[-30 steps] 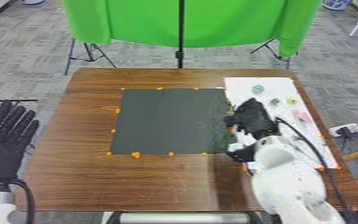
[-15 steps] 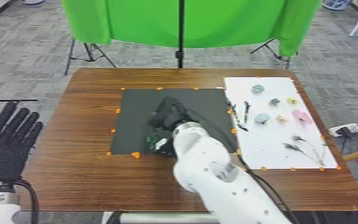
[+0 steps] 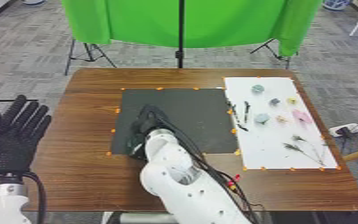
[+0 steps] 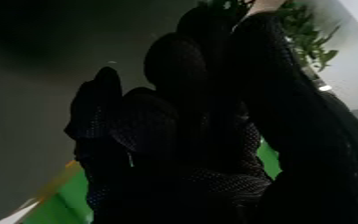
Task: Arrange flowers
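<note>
Fingers of the black-gloved right hand (image 3: pixel 147 122) are curled, with the thumb closed against them, grasping a leafy green sprig (image 4: pixel 310 44) whose foliage shows past the thumb in the right wrist view. That hand is over the left part of a dark grey oblong sheet (image 3: pixel 202 120), the white arm (image 3: pixel 193 192) crossing the near edge. Small orange tabs line the sheet on the brown wooden table (image 3: pixel 82 160). Small red and yellow connectors sit on the arm's cables, on its right. Farther right, a long white sheet (image 3: pixel 264 156) bears the other flowers: a pale teal bloom (image 3: pixel 258 89) at the far end, then a small slate-blue one (image 3: pixel 275 101) and a yellow one (image 3: pixel 292 101); nearer come a light blue bloom (image 3: pixel 262 118), a peach one (image 3: pixel 281 119) and a larger pink one (image 3: pixel 302 117). Slim dark stems (image 3: pixel 246 111) lie by the left edge, and feathery, long-stemmed sprays (image 3: pixel 294 148) at the near end. Off the table's left side, the black-gloved left hand (image 3: pixel 8 145) is released, fingers straight and spread. Beyond the table hangs a bright green cloth (image 3: pixel 229 27).
</note>
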You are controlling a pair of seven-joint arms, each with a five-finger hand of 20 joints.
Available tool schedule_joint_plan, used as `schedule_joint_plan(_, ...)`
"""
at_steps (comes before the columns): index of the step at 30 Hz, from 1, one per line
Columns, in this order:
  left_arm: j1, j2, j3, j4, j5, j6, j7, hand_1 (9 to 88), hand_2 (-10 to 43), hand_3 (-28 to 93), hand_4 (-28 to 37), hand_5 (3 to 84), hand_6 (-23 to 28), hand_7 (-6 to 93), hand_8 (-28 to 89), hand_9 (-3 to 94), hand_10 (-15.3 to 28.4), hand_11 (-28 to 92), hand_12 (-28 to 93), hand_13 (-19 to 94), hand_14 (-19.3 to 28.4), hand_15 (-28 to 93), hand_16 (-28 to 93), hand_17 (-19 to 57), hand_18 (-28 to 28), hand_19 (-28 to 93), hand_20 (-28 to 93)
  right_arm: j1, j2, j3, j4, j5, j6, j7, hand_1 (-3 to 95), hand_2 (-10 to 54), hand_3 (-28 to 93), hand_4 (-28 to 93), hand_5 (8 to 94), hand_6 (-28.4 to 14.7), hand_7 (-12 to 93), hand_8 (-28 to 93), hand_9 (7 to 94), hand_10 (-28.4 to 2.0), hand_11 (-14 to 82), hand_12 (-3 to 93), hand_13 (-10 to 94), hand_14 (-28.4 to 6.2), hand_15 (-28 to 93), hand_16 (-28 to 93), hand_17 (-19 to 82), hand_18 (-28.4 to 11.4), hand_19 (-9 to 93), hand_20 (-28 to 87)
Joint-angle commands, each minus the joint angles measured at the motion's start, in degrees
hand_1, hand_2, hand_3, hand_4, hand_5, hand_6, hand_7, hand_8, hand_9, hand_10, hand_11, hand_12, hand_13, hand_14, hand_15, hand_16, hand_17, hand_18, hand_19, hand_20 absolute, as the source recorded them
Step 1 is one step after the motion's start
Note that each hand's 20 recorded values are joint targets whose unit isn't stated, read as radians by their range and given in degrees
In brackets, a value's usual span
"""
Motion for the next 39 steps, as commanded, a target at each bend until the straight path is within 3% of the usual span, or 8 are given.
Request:
schedule_joint_plan(1, -0.84, 0.05, 0.34, 1.0, -0.04, 0.17, -0.79, 24.6, 10.7, 71, -28.3, 42.7, 6.8, 9.1, -10, 38.4, 13.2, 13, 10, 32, 12.9, 13, -1, -2.8, 13.7, 27, 12, -1.37, -0.08, 1.07, 1.09, -0.99, 0.6, 1.77, 53.5, -9.5, 70, -28, 75.4, -5.4, 29, 5, 77.0, -15.9, 42.6, 37.8, 71, -14.1, 76, 35, 36, -27.5, 88, 33)
schedule_joint_plan(10, -1.0, -0.1, 0.19, 1.35, -0.63, 0.06, 0.05, 24.6, 10.8, 72, -28.3, 42.9, 6.8, 9.3, -10, 38.6, 13.3, 13, 10, 32, 13.0, 14, 0, -2.9, 13.8, 28, 13, -1.81, 1.13, 1.56, 0.6, -0.46, 0.5, 1.92, 50.1, -9.5, 73, -28, 73.5, -6.2, 21, 2, 75.6, -16.6, 40.8, 35.3, 69, -14.5, 76, 33, 35, -27.3, 87, 31)
schedule_joint_plan(13, -0.81, -1.27, -0.26, 1.31, -0.28, -0.35, -0.25, 24.6, 10.8, 72, -28.3, 42.9, 6.8, 9.4, -10, 38.6, 13.4, 13, 10, 32, 13.0, 14, 0, -2.9, 13.8, 28, 13, -1.46, 2.87, 1.9, -1.37, 1.31, 1.08, 2.72, 46.5, -9.5, 76, -28, 72.3, -5.9, 18, -1, 74.8, -17.1, 42.6, 32.0, 69, -14.7, 75, 33, 35, -27.3, 88, 30)
schedule_joint_plan(22, 1.45, -3.36, -1.97, 0.81, -0.47, -0.57, 0.16, 24.6, 10.8, 72, -28.3, 42.9, 6.9, 9.3, -10, 38.7, 13.4, 13, 10, 32, 13.0, 14, -1, -3.0, 13.8, 28, 13, -4.21, 13.31, 8.42, -16.14, 10.29, 0.73, 4.14, 40.8, -9.5, 76, -27, 71.7, -6.5, 16, -11, 74.7, -18.7, 44.4, 26.8, 69, -15.5, 76, 32, 35, -28.2, 89, 30)
schedule_joint_plan(25, 2.3, -2.93, -2.34, 0.58, -0.28, 0.09, 0.26, 24.5, 10.8, 72, -28.3, 43.0, 6.8, 9.4, -10, 38.7, 13.4, 13, 10, 32, 13.0, 14, -1, -3.0, 13.9, 28, 13, -6.5, 15.65, 11.71, -20.44, 15.73, 0.38, 2.08, 39.6, -9.5, 75, -26, 71.7, -6.8, 15, -11, 74.7, -19.0, 44.1, 26.9, 69, -15.8, 76, 32, 35, -28.3, 89, 30)
schedule_joint_plan(27, 3.22, -3.12, -2.77, 0.39, -0.8, 0.14, 1.06, 24.6, 10.8, 72, -28.3, 42.9, 6.8, 9.4, -10, 38.8, 13.4, 13, 10, 32, 12.9, 14, -1, -3.1, 13.9, 28, 13, -6.02, 15.05, 12.24, -21.71, 19.68, -4.83, 3.47, 39.8, -9.5, 75, -26, 71.5, -6.8, 15, -11, 73.8, -19.0, 43.9, 27.1, 68, -15.7, 76, 33, 34, -27.8, 89, 29)
schedule_joint_plan(33, 0.48, -2.86, -0.71, 1.33, -0.7, -1.08, -0.34, 24.6, 10.7, 72, -28.3, 43.1, 6.8, 9.7, -10, 38.8, 13.4, 14, 10, 32, 12.9, 14, -1, -3.1, 13.9, 29, 13, -5.82, 14.2, 8.76, -20.22, 15.7, -9.26, -2.12, 39.6, -8.8, 75, -25, 68.7, -6.8, 15, -11, 71.3, -19.1, 37.7, 24.4, 64, -15.6, 74, 32, 31, -25.9, 85, 28)
schedule_joint_plan(39, 1.08, -2.64, -1.15, 1.12, -0.66, -0.41, -0.02, 24.6, 10.9, 72, -28.3, 43.1, 6.9, 9.6, -10, 38.7, 13.4, 14, 10, 32, 12.9, 15, -1, -3.1, 14.0, 29, 13, -5.98, 13.12, 8.94, -20.54, 18.82, -10.55, -1.71, 39.3, -6.2, 76, -25, 66.7, -6.6, 15, -11, 69.3, -19.3, 31.1, 21.8, 61, -15.6, 73, 30, 30, -25.1, 83, 27)
